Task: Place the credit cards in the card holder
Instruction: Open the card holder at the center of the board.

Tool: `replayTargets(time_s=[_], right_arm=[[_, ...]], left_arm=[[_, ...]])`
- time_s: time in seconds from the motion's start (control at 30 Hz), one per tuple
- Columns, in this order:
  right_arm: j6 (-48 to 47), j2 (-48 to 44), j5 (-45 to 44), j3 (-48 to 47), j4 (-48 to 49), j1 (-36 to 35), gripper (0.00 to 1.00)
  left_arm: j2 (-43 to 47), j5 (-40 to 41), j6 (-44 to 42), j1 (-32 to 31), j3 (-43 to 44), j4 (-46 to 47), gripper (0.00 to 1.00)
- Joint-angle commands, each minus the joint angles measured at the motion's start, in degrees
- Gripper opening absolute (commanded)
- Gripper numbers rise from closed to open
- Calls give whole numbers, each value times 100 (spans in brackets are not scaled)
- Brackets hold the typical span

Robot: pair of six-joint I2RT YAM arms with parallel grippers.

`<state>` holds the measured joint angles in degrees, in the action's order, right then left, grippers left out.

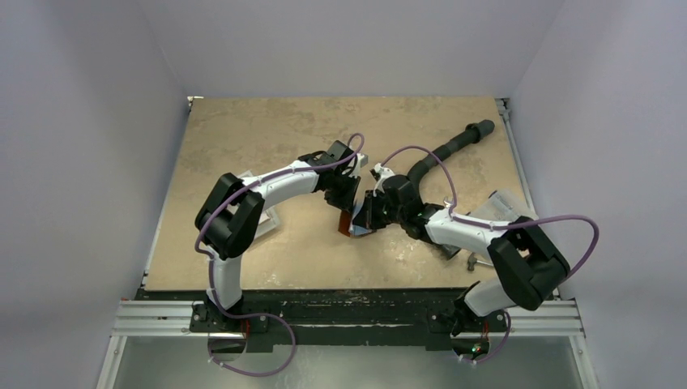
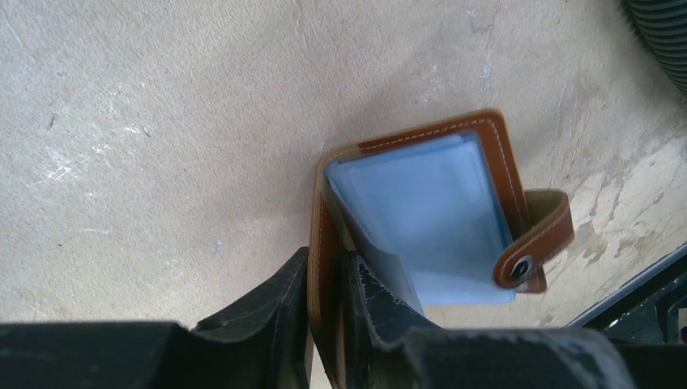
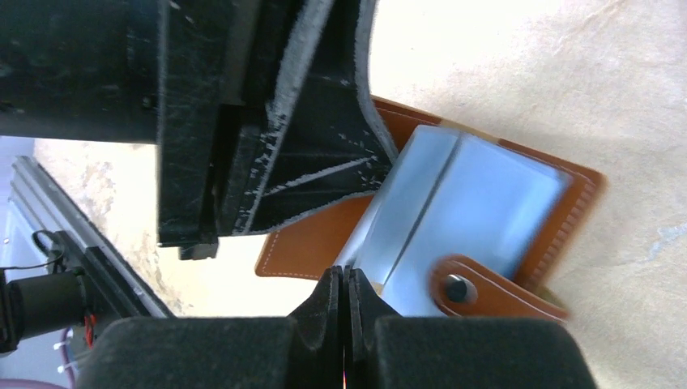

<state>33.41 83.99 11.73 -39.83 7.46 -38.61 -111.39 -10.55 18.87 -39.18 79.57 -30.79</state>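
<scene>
The brown leather card holder is lifted off the table at its middle, open. My left gripper is shut on one leather flap of the card holder, with the snap strap hanging at the right. A pale bluish stack of clear plastic sleeves is inside the card holder. My right gripper is shut, and the thin edge of a clear plastic sleeve runs into its tips, over the card holder. In the top view the left gripper and the right gripper meet at the card holder.
A black corrugated hose lies at the back right. A clear packet lies under the right arm. A clear-and-white box sits under the left arm. The table's metal rail runs along the near edge.
</scene>
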Motion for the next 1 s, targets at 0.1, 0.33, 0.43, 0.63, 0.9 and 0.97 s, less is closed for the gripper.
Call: replayTargets(time_s=[0.1,0.33,0.43,0.63,0.9,0.97], right_arm=[[-11,391,756,28,1087,-2,15],[231,973,1419,137,1997,267,24],[240,1230,1618,105,2211,353,29],[245,1457,1802,71,2424,376,39],[175,1389,1407,-109,2173,429,48],[73,1355,1183,-225,1965,433,47]], left_arm=[[336,-143,-36,-19,107,79,23],[497,193,-174,43,196,-112,33],[621,338,-216,122,215,-159,39],[869,347,-216,411,179,-110,44],[762,184,-184,596,129,-22,47],[713,157,-182,620,131,-18,42]])
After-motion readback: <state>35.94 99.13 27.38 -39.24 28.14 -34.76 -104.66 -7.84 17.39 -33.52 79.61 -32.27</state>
